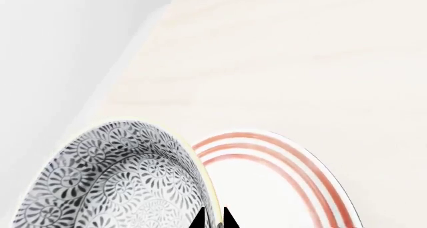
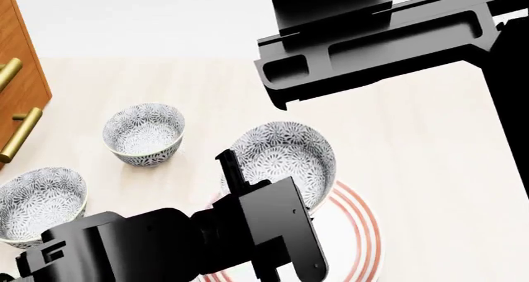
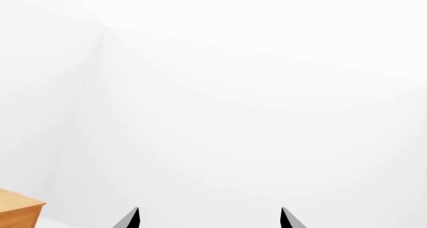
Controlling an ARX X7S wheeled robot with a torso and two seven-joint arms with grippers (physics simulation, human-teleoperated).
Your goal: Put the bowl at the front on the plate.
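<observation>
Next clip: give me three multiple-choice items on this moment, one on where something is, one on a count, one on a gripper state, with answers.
1. Where is the small grey-blue floral ceramic bowl that the left gripper grips?
A. Over the far edge of the large white plate with red rings
B. Beside the wooden cabinet
C. Inside another bowl

2. How many floral bowls appear in the head view?
A. Two
B. Three
C. Four

3. How do the right gripper's jaws stand?
A. Shut on a bowl
B. Shut on the plate
C. Apart, with nothing between them

Answers:
1. A: the head view shows the bowl overlapping the plate's far rim.
2. B: the held one, plus a second bowl and a third bowl on the table.
3. C: the right wrist view shows two spread tips against blank white.
</observation>
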